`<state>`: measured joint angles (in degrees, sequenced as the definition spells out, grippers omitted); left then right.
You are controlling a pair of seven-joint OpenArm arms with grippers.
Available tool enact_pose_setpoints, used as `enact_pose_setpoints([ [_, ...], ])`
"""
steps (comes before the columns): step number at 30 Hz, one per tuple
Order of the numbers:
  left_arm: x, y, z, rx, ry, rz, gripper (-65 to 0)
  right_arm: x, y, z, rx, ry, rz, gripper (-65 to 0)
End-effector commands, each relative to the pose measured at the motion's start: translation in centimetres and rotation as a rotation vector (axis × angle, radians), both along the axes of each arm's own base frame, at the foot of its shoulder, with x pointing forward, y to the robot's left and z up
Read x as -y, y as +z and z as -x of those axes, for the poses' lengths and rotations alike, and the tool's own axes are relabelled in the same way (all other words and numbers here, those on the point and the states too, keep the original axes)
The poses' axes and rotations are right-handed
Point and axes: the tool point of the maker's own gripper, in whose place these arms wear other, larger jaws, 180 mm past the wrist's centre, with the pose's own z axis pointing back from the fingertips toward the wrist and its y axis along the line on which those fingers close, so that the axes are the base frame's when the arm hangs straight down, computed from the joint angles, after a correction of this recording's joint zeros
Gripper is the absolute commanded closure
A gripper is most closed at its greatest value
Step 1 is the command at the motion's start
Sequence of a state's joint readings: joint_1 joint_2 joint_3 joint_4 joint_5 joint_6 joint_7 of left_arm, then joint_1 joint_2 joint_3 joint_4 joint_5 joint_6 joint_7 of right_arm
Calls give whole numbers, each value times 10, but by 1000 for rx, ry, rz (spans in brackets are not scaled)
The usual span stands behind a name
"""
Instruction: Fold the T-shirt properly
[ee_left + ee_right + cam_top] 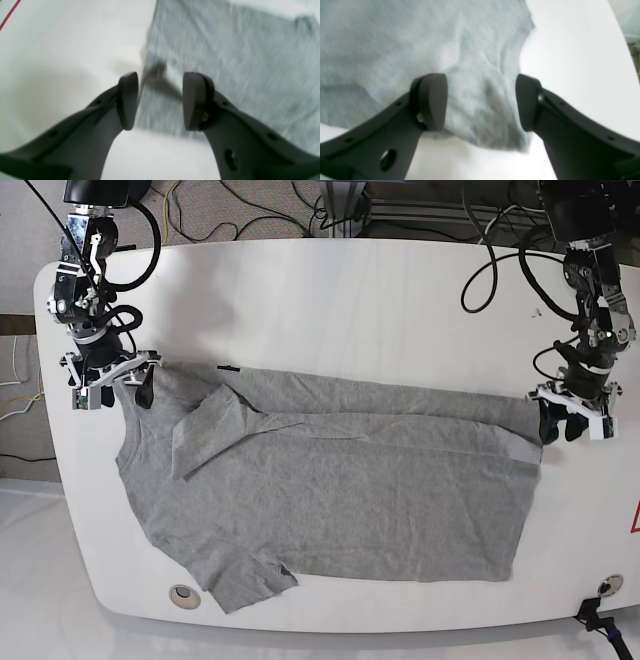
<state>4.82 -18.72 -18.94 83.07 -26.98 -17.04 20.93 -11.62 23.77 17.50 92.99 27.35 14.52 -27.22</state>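
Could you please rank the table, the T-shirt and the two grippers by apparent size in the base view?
1. Table
2. T-shirt
3. Left gripper and right gripper: alike, unranked.
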Motion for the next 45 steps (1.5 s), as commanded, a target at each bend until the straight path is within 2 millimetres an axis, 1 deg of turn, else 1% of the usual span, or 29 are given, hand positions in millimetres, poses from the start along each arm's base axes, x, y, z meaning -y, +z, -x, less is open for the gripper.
enact_pose_setpoints([
  [1,-2,20,-6,57,-13,-36,-272,12,13,-4,35,3,91,-416],
  [3,-1,14,0,42,-14,-38,-272,11,5,-1,14,-3,129,-417],
  [6,-2,12,2,31,-15,-50,-272,18,1,4,1,-23,170,-417],
  [8,-2,12,2,33,-16,-50,-272,22,-6,9,-18,-23,172,-417],
  [10,-2,12,2,33,-16,-50,-272,34,-14,16,-44,-47,174,-417],
  [13,-2,12,2,33,-16,-52,-272,44,-26,26,-76,-68,154,-417],
  [18,-2,13,2,34,-17,-52,-272,46,-39,32,-108,-69,134,-417],
  [20,-2,13,2,34,-17,-52,-272,46,-47,36,-130,-68,121,-417],
  [22,-3,12,2,30,-17,-59,-272,43,-57,40,-154,-62,100,-417],
  [23,-3,8,5,18,-18,-69,-272,38,-62,41,-159,-56,83,-417],
  [25,-4,5,7,4,-20,-95,-272,35,-64,37,-154,-55,67,-417],
  [28,-4,4,8,3,-17,-96,-272,34,-68,38,-163,-58,59,-415],
  [31,-4,4,8,2,-13,-93,-272,34,-64,35,-130,-61,57,-409],
  [32,-5,4,8,3,-12,-93,-272,30,-66,34,-127,-64,48,-390],
  [33,-5,3,8,1,-11,-93,-272,29,-67,35,-128,-64,45,-352],
  [34,-5,3,9,0,-11,-93,-272,29,-67,35,-129,-64,45,-303],
  [38,-6,2,9,-1,-9,-93,-272,29,-67,36,-130,-65,45,-73],
  [40,-6,2,9,-2,-9,-91,-272,29,-68,36,-132,-65,45,0],
  [43,-7,-4,11,-18,-2,-82,-272,28,-68,37,-132,-65,44,0],
  [45,-19,-10,14,-31,31,-75,-275,28,-69,37,-134,-65,44,0],
])
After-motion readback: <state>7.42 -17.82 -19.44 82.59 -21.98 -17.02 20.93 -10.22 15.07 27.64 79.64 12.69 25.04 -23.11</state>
